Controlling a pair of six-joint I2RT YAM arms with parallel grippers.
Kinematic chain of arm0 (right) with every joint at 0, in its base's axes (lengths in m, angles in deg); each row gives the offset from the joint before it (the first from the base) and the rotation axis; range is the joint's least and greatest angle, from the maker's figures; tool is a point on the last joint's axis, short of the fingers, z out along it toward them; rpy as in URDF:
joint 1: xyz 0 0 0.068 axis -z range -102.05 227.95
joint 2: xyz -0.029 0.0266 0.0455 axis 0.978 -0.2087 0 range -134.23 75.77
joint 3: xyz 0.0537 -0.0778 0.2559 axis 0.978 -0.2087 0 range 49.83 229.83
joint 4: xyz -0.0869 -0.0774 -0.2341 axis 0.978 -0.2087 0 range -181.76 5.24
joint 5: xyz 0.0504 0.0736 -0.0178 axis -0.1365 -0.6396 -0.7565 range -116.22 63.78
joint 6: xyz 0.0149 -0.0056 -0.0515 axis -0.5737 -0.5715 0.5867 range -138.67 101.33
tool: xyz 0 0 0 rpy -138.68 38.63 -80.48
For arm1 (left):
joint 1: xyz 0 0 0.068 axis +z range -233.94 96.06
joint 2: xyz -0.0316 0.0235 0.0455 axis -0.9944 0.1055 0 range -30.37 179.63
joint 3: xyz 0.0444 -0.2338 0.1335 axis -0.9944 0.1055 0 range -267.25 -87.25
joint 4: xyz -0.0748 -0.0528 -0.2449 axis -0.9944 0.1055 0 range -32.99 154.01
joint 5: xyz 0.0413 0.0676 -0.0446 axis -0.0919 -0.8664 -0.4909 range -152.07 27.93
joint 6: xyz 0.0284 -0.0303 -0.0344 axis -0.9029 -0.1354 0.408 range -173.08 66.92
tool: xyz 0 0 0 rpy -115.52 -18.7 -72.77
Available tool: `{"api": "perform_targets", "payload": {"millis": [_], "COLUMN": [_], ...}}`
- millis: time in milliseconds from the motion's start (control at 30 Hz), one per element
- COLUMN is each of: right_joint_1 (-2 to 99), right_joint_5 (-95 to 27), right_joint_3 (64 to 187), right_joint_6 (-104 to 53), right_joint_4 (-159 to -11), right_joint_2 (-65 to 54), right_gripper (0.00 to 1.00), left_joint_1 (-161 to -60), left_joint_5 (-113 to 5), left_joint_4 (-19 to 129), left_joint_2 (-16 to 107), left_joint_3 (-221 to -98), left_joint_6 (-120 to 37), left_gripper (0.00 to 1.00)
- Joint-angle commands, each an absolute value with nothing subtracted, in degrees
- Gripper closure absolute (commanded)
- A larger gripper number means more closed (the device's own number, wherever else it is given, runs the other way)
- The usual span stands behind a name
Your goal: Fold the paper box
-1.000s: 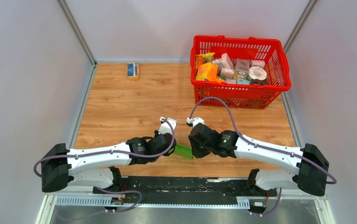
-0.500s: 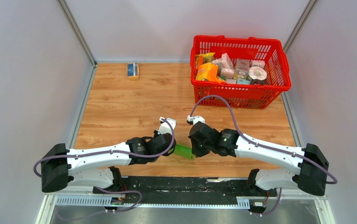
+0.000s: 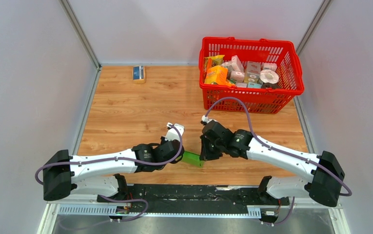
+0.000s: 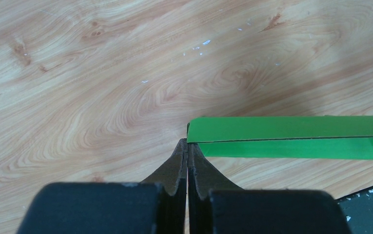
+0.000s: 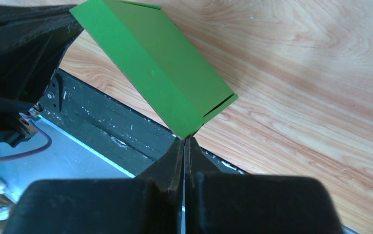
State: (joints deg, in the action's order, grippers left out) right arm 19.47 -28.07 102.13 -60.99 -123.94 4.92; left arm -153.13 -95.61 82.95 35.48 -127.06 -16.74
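Note:
The bright green paper box (image 3: pixel 192 158) hangs partly opened out between my two grippers near the table's front edge. In the left wrist view it (image 4: pixel 286 137) shows as a long green strip with a folded panel beneath. My left gripper (image 4: pixel 187 142) is shut on its left corner. In the right wrist view the box (image 5: pixel 155 68) slants up to the left as a creased panel with a small flap at its lower right. My right gripper (image 5: pixel 185 139) is shut on its bottom corner. In the top view the left gripper (image 3: pixel 178 155) and the right gripper (image 3: pixel 203 157) face each other.
A red basket (image 3: pixel 291 80) with several printed packages stands at the back right. A small blue-and-tan box (image 3: pixel 138 73) lies at the back left. The black base rail (image 3: pixel 194 192) runs along the near edge, just under the box. White walls close in both sides.
My right arm has raised and turned its wrist away from the near edge, tilting the right end of the green box. The left arm has barely moved.

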Motion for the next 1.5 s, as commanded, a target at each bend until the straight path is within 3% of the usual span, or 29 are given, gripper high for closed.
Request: {"api": "perform_targets", "payload": {"millis": [0,367,700,833,933,1133,1467], "right_joint_1": [22.0,31.2,32.9,26.5,22.0,16.3,15.6], "right_joint_5": [-32.8,-44.8,-45.3,-30.9,-23.5,-15.0,-12.9], "right_joint_3": [101.2,92.9,93.1,98.3,97.9,95.1,92.0], "right_joint_6": [-65.5,-70.9,-68.2,-59.8,-58.0,-58.0,-55.5], "right_joint_4": [-117.7,-107.5,-108.3,-120.8,-121.1,-117.9,-117.7], "right_joint_2": [6.6,9.8,11.2,11.7,12.4,11.7,15.4], "right_gripper": [1.00,1.00,1.00,0.72,0.65,0.66,0.62], "left_joint_1": [-154.5,-155.9,-156.3,-156.4,-156.3,-156.3,-156.3], "left_joint_5": [-93.3,-93.4,-93.9,-94.4,-93.8,-93.5,-92.6], "left_joint_4": [83.8,83.3,83.6,84.4,85.9,92.4,93.2], "left_joint_2": [36.3,38.5,39.1,38.6,39.3,42.8,42.2], "left_joint_3": [-128.9,-129.9,-130.0,-130.6,-132.4,-137.6,-137.7], "left_joint_6": [-16.4,-16.2,-15.6,-13.9,-12.7,-11.2,-10.6], "left_gripper": [1.00,1.00,1.00,1.00,1.00,1.00,1.00]}}
